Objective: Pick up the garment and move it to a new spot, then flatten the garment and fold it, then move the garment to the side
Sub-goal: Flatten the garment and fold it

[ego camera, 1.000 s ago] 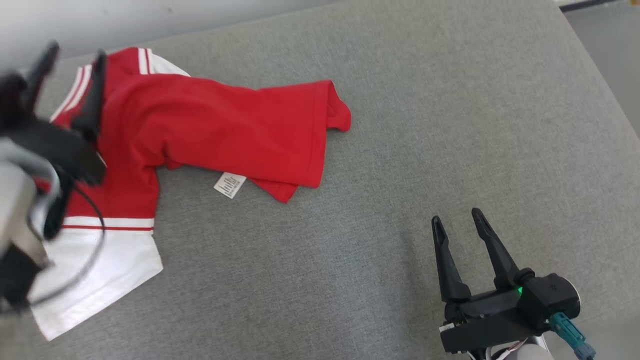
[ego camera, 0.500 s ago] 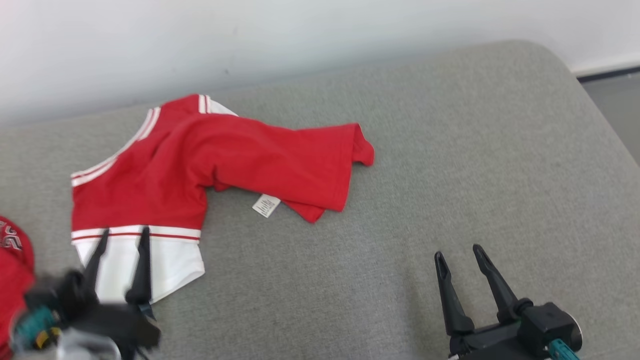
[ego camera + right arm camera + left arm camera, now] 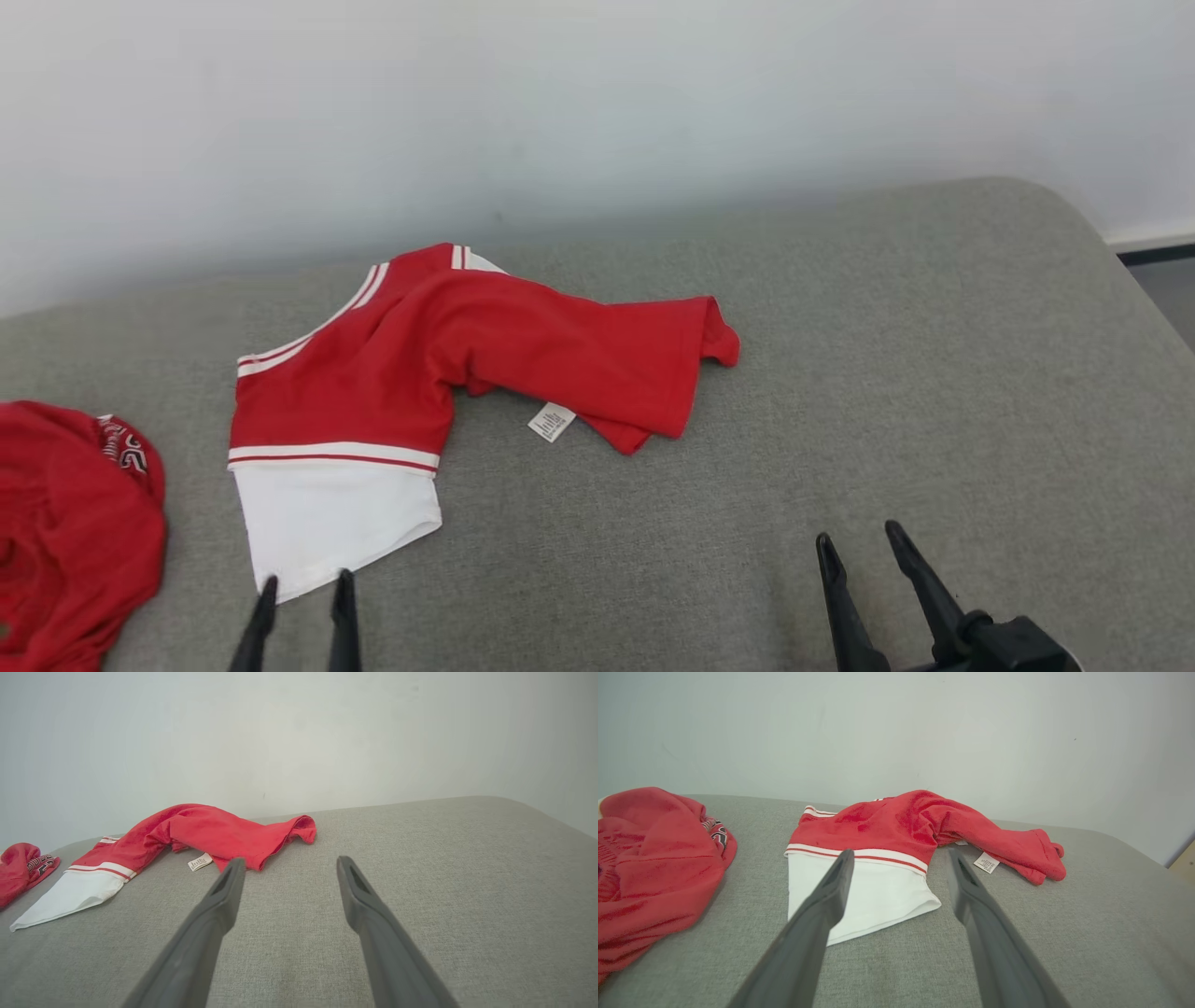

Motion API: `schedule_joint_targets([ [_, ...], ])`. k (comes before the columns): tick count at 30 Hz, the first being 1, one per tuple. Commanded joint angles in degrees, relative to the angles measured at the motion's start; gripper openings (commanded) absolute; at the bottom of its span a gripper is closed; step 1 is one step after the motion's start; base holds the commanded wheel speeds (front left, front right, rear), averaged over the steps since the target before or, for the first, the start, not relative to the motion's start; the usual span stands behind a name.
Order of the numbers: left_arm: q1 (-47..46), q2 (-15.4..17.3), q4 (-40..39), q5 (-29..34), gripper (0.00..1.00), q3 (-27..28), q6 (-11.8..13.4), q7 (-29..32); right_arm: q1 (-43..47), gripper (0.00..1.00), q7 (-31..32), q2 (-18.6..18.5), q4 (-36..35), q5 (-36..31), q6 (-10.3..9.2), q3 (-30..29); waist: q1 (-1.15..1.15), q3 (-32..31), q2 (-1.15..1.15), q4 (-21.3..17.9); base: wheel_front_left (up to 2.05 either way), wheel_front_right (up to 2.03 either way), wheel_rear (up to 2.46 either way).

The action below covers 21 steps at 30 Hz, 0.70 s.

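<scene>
Two grippers hover empty over the grey cushion point(image 3: 840, 373), each with its jaws standing apart. The left gripper point(image 3: 306, 597) points at the garment point(image 3: 373, 392), whose white hem panel lies just ahead of it, untouched. The right gripper point(image 3: 857, 537) faces bare cushion. The garment's twisted red end lies ahead of it and off to its left, well apart.

The garment rests rumpled, its red body rolled over itself with a white label point(image 3: 552, 422) poking out beneath, so flattening and folding are not done. I judge the step in hand to be the approach for a grasp, either to lift the garment or to spread it. The next move calls for the left gripper to come down on the near white edge and close there, while the right reaches across to the twisted end.

A second red garment point(image 3: 75, 523) lies heaped to the left of the left gripper, near the first but apart from it, and a wide swing could snag it. Beyond both, a pale wall point(image 3: 560, 112) bounds the cushion's far edge.
</scene>
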Motion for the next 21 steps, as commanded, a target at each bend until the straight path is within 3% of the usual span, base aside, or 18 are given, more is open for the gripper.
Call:
schedule_joint_targets([
  [1, 1.7, -1.17, -0.26, 1.43, 1.0, 0.41, -0.9, -0.26, 0.61, 1.0, -0.03, -0.32, 0.49, 0.53, 0.03, 0.38, 0.02, -1.47, 0.01, 1.75, 0.0, 0.0, 0.0],
  [6, 3.68, -4.51, 0.29, 5.52, 1.0, 0.28, -4.06, -0.26, -1.56, 1.0, -0.04, -0.19, 5.33, 2.26, 0.03, 1.92, 0.02, -1.81, 0.01, 5.1, 0.0, 0.0, 0.0],
  [13, 2.3, -6.75, 0.95, 8.41, 1.0, -1.79, -7.38, -0.27, -12.34, 1.0, -0.03, 0.58, 20.16, 5.31, 0.03, 4.17, 0.02, 0.19, 0.01, 11.46, 0.0, 0.0, 0.0],
  [21, 0.68, -7.45, 1.64, 8.75, 1.0, -4.53, -8.56, -0.27, -23.7, 1.0, -0.04, 0.63, 33.81, 8.69, 0.03, 5.02, 0.02, 3.21, 0.01, 17.44, 0.0, 0.0, 0.0],
])
